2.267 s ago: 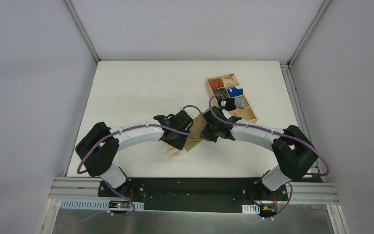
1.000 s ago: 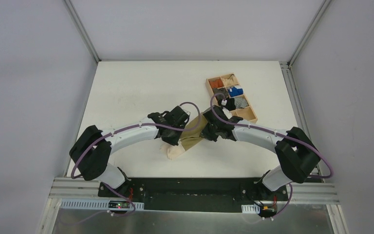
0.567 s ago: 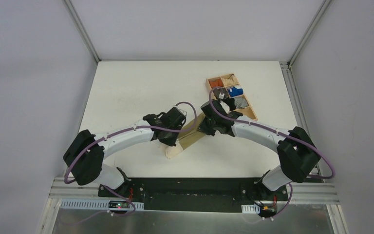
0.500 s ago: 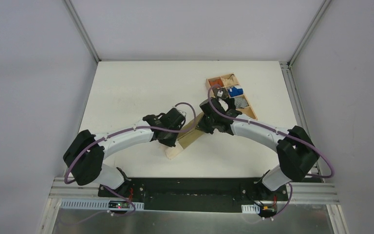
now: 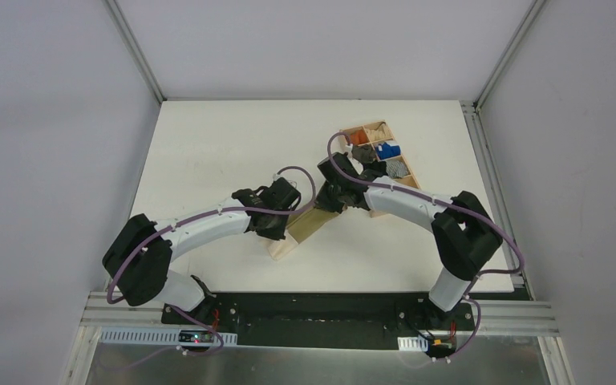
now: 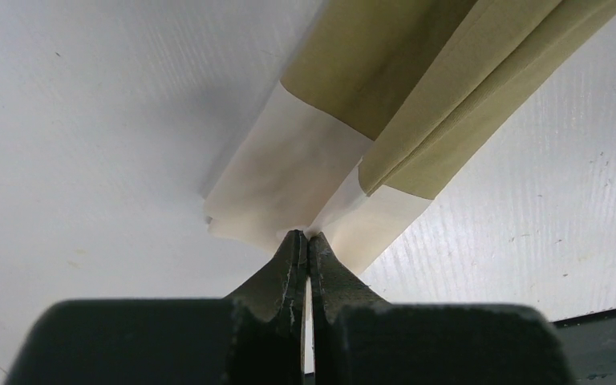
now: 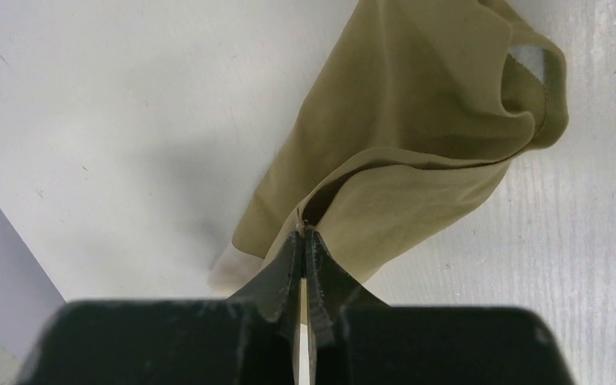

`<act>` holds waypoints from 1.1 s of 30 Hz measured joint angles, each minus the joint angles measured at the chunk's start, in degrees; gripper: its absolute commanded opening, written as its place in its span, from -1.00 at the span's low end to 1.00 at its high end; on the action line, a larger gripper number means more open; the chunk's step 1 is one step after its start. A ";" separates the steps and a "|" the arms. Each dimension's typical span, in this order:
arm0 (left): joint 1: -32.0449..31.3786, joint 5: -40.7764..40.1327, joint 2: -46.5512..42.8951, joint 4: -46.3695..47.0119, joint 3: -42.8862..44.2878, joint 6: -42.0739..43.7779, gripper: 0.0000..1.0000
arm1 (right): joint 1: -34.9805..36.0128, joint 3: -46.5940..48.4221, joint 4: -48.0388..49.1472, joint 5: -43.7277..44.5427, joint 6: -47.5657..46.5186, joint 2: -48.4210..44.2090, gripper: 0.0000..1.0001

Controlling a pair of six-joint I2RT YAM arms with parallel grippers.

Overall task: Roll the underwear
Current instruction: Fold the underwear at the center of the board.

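Note:
The underwear (image 5: 303, 227) lies as a narrow olive-khaki strip, slanting across the middle of the white table, with its cream waistband (image 5: 279, 249) at the near end. My left gripper (image 5: 285, 220) is shut, and in the left wrist view its tips (image 6: 306, 234) pinch the edge of the waistband (image 6: 277, 180). Below it the olive fabric (image 6: 417, 96) runs in two folded layers. My right gripper (image 5: 326, 202) is shut at the strip's far end. In the right wrist view its tips (image 7: 305, 231) pinch a raised edge of the olive fabric (image 7: 417, 112).
A wooden tray (image 5: 378, 126) with compartments stands behind the right arm. It holds an orange bundle (image 5: 358, 138), a blue bundle (image 5: 388, 150) and a grey bundle (image 5: 399, 168). Metal frame rails (image 5: 481, 152) border the table (image 5: 208, 144).
Both grippers, now both shut on the underwear, have moved left and away from the near edge. The garment has gone from a wider patch to a narrow slanted strip.

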 measured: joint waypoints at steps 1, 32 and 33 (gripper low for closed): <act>0.02 -0.17 0.00 0.00 0.00 -0.15 -1.00 | -0.13 0.33 -0.02 -0.22 -0.13 0.50 -1.00; 4.48 -3.76 -0.42 -6.25 3.13 -1.40 -0.03 | -2.93 6.78 0.28 -2.40 -1.53 9.03 0.18; 4.90 -4.11 -1.40 -6.82 3.85 -1.68 -0.02 | -3.17 6.49 0.22 -2.12 -1.64 7.85 0.15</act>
